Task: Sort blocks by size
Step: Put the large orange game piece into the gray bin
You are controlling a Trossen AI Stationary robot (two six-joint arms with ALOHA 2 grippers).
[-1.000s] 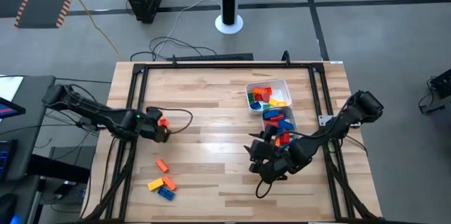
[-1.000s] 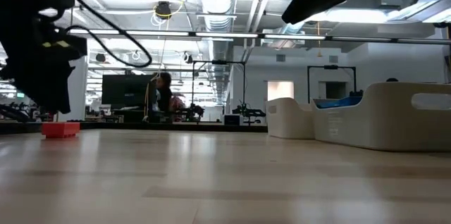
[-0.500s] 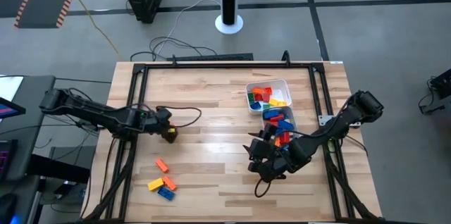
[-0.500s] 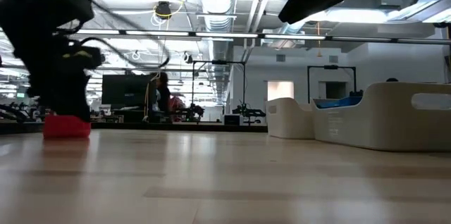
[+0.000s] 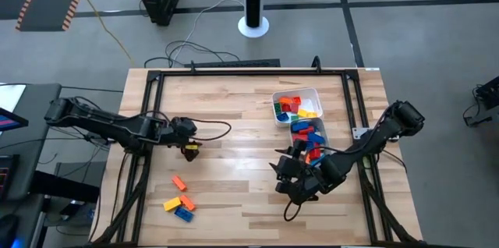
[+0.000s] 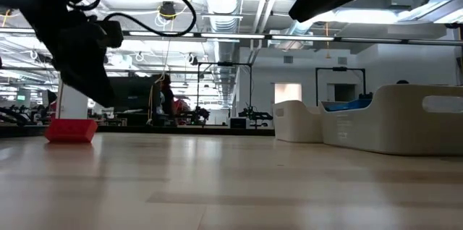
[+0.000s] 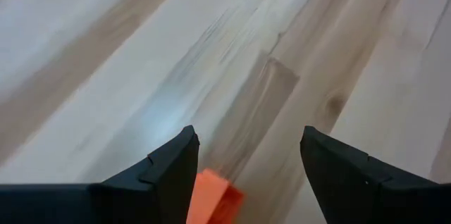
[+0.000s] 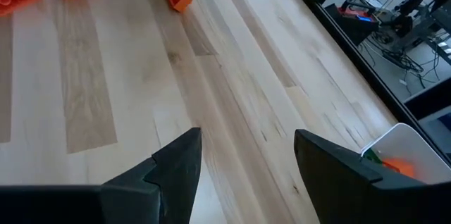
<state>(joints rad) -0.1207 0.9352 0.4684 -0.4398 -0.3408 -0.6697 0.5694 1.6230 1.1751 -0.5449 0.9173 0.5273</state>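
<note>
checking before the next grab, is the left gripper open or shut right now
Open. In its wrist view the left gripper has a wide gap between its fingers, with an orange block on the table between them, not clamped.

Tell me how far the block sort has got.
Done: many blocks fill the white tub and the clear tub. In hand: the open left pincer hovers over an orange block, not gripping it. Left: that block and the loose blocks near the table's front left. The open right pincer waits mid-table.
</note>
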